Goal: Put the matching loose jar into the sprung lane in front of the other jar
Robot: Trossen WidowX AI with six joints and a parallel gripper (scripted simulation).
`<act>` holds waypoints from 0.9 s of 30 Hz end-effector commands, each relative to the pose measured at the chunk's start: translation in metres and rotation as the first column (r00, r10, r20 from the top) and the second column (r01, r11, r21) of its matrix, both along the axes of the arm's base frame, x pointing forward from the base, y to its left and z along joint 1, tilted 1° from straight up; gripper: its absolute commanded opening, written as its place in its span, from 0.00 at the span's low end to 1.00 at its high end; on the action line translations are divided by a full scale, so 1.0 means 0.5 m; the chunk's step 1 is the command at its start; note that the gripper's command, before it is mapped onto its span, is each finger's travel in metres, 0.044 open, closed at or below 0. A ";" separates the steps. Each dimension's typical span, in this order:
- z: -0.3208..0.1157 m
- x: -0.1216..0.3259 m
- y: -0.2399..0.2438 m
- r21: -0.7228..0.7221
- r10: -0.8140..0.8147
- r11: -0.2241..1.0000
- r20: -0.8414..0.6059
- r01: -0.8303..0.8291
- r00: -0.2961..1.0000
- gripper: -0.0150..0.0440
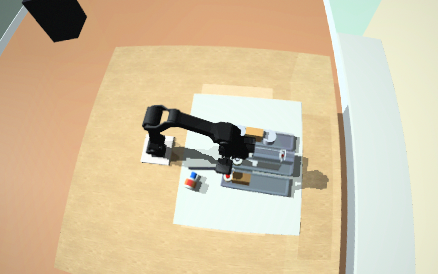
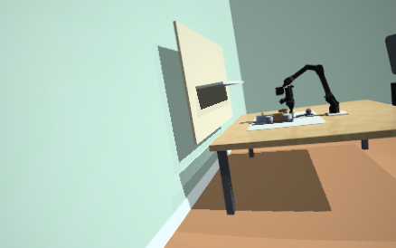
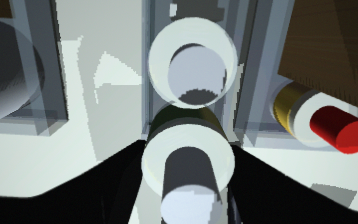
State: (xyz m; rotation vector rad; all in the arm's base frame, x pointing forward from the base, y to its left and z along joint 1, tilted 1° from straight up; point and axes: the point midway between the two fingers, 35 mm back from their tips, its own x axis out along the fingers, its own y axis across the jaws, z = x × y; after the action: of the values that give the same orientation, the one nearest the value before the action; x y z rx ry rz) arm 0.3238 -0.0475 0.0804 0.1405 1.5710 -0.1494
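My gripper is shut on a jar with a dark olive body, a white lid and a grey knob. It holds this jar upright at the front mouth of the middle lane. The lane jar, with a white lid and pale knob, stands just behind the held jar. The two look to be touching or nearly so. A dark part shows behind the lane jar, at the top of the wrist view. The low front stop and the held jar's base are hidden. The arm covers the fingertips in the top view.
A neighbouring lane holds a yellow-bodied jar with a red knob and a wooden block. The other lane holds a wooden block and a pale round jar. A red jar with blue lies on the white mat.
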 end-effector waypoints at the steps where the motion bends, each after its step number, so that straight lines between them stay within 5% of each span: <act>1: 0.006 0.015 -0.002 -0.001 0.002 1.000 0.021 -0.001 1.000 0.25; 27: 0.010 0.035 -0.006 -0.001 0.002 1.000 0.022 -0.001 1.000 0.25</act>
State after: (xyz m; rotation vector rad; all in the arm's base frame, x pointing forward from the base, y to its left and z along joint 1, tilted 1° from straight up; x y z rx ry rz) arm 0.3339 -0.0493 0.0814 0.1413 1.5739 -0.1500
